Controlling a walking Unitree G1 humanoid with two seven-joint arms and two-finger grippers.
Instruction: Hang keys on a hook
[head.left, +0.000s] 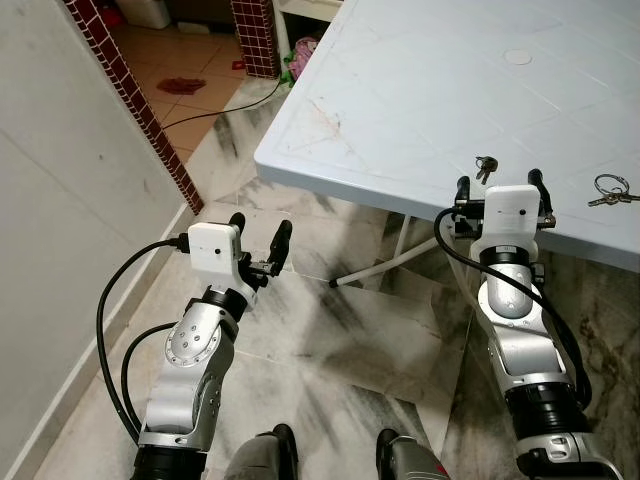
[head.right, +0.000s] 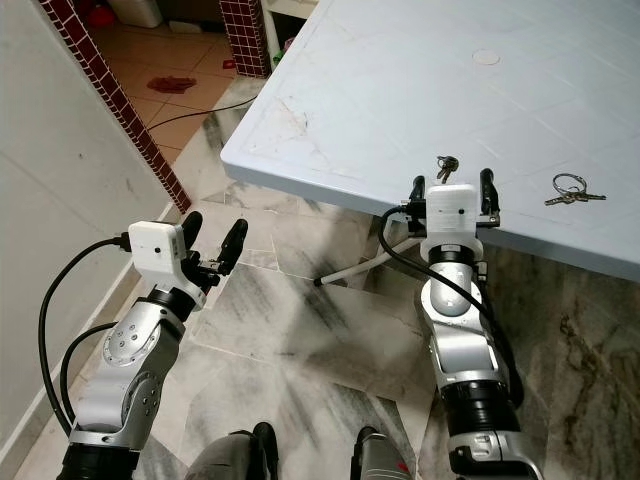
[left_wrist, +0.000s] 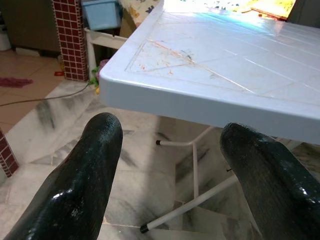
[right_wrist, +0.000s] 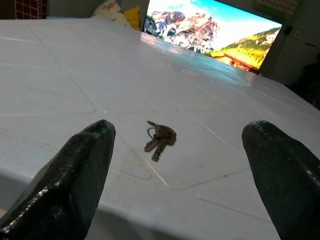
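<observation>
Left pincer (head.left: 259, 243), lower left of the head view, fingers apart, hangs over the marble floor (head.left: 330, 360) short of the desk (head.left: 420, 90). Right pincer (head.left: 499, 190), right of centre, fingers wide apart, sits at the desk's near edge. Small brass keys (right_wrist: 160, 137) lie flat just beyond it; a second ringed bunch (head.left: 610, 190) further right. Keys look light, stiff, slippery, lying thin on the plastic; best pinched at the ring.
</observation>
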